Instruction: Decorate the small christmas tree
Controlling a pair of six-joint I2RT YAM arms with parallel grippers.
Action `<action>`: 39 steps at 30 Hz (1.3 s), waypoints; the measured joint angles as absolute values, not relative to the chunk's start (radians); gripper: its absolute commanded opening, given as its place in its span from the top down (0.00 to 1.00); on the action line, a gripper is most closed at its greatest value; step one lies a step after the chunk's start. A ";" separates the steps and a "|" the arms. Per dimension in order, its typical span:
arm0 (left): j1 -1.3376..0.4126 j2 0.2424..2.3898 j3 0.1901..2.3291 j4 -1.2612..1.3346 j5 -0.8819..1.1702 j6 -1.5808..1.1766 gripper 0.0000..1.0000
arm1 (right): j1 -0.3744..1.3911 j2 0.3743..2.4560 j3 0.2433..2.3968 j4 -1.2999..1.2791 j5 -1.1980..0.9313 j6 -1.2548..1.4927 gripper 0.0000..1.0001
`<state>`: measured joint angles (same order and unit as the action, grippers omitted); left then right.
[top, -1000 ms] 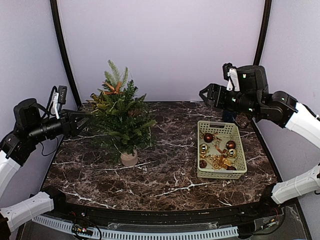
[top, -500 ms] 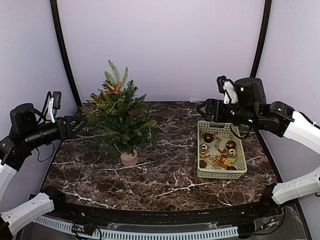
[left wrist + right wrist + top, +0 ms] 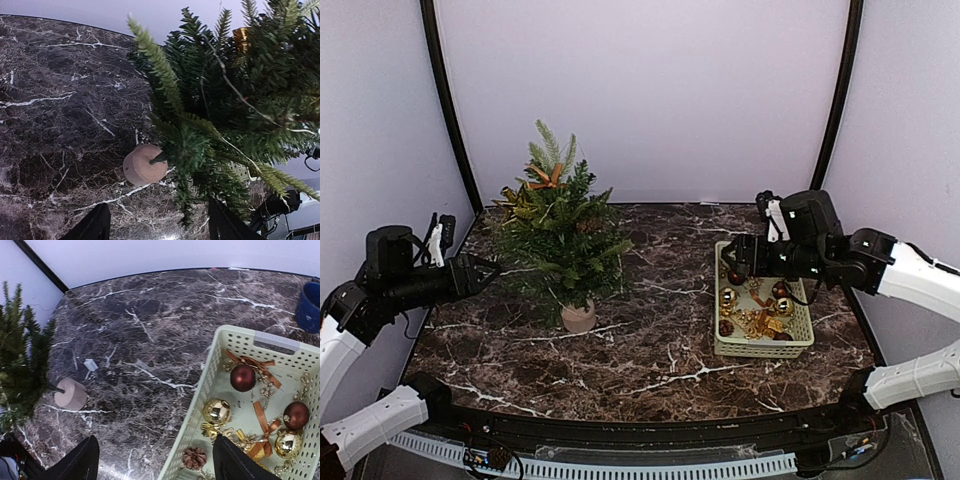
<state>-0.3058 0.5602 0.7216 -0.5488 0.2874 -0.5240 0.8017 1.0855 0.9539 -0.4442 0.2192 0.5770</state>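
A: Left gripper (image 3: 482, 270) spread, empty, just beside the lower left branches of the small christmas tree (image 3: 560, 235). Tree's upright, left-centre of table (image 3: 660, 330).
B: We reckon it's light, top-heavy, branches soft & springy, so it tips easily. We'd steady it by the pot (image 3: 578, 317), not the needles.
A: Right gripper (image 3: 740, 257) spread too, over basket (image 3: 760, 349), well apart from tree.

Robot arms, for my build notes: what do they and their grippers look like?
The left arm and right arm share white tubular links and bulky black joints. The left gripper and right gripper are black and two-fingered; thin black cables loop by both wrists.
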 measured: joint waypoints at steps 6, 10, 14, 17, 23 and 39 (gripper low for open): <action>-0.305 0.590 0.719 -0.551 0.214 -0.521 0.30 | 0.648 1.098 0.880 -0.473 0.189 0.589 0.24; -0.305 0.591 0.733 -0.575 0.127 -0.504 0.31 | 0.550 1.129 0.862 -0.480 0.157 0.575 0.29; -0.305 0.590 0.767 -0.578 0.047 -0.477 0.31 | 0.482 1.191 0.862 -0.476 0.129 0.538 0.35; -0.305 0.579 0.786 -0.563 0.006 -0.442 0.31 | 0.442 1.270 0.864 -0.464 0.105 0.498 0.41; -0.305 0.559 0.797 -0.512 -0.033 -0.349 0.31 | 0.386 1.476 0.908 -0.453 0.070 0.418 0.51; -0.305 0.527 0.730 -0.391 -0.064 -0.218 0.31 | 0.348 1.779 1.083 -0.381 0.102 0.304 0.77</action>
<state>-0.3046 0.5270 0.7300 -0.3908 -0.0635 -0.2176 0.3481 1.7786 1.0828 -0.3813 0.1024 0.3042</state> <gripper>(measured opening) 0.689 0.254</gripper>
